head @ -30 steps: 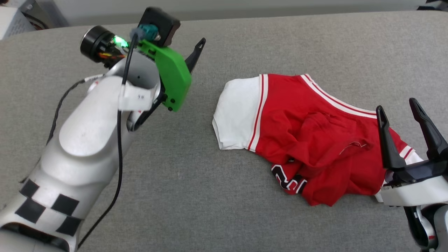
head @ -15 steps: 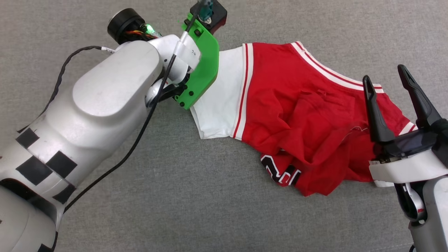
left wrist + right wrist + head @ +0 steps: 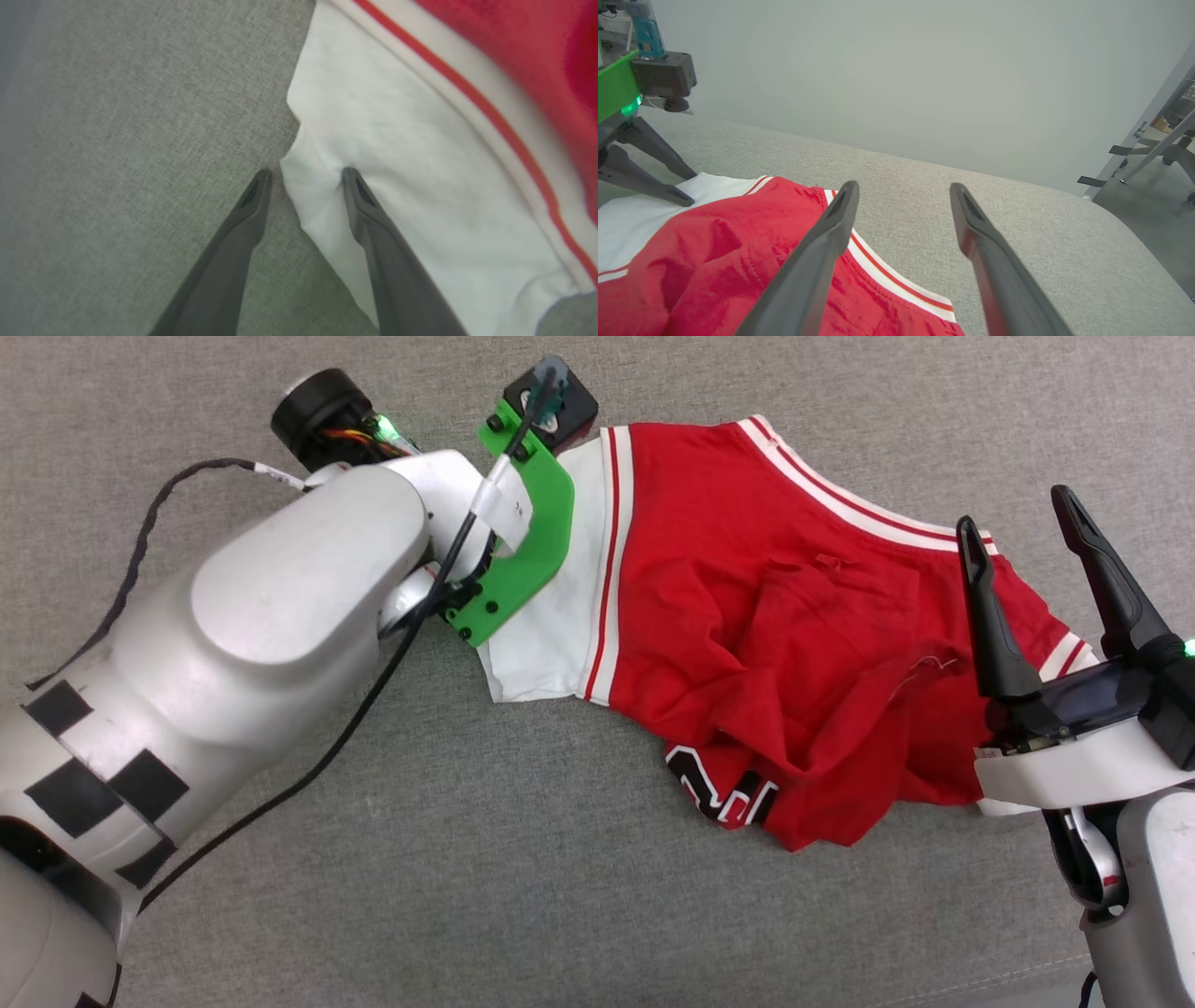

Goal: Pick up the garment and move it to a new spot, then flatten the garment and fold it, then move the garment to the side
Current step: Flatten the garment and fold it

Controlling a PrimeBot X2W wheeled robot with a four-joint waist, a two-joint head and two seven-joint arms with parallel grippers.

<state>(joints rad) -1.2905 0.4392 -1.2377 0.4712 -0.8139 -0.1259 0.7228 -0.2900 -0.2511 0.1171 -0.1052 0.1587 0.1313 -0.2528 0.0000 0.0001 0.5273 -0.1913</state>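
Observation:
The garment is a red jersey with a white sleeve and striped trim, lying crumpled on the grey cloth surface. A black printed numeral shows at its near fold. My left gripper points down at the sleeve's outer edge. One finger rests on the grey cloth and the other presses into the white fabric, with the sleeve edge in the gap. From the head view its green wrist mount hides the fingers. My right gripper hovers open over the garment's right end, holding nothing.
The grey cloth surface spreads wide to the left and toward me. In the right wrist view its far rounded edge meets a pale wall. Grey metal legs and a chair base stand on the floor beyond the right corner.
The head camera has tilted down. My left arm swung right and lowered its fingers onto the white sleeve's edge, and its jaws have narrowed a little. The right gripper sank a little and stayed open.

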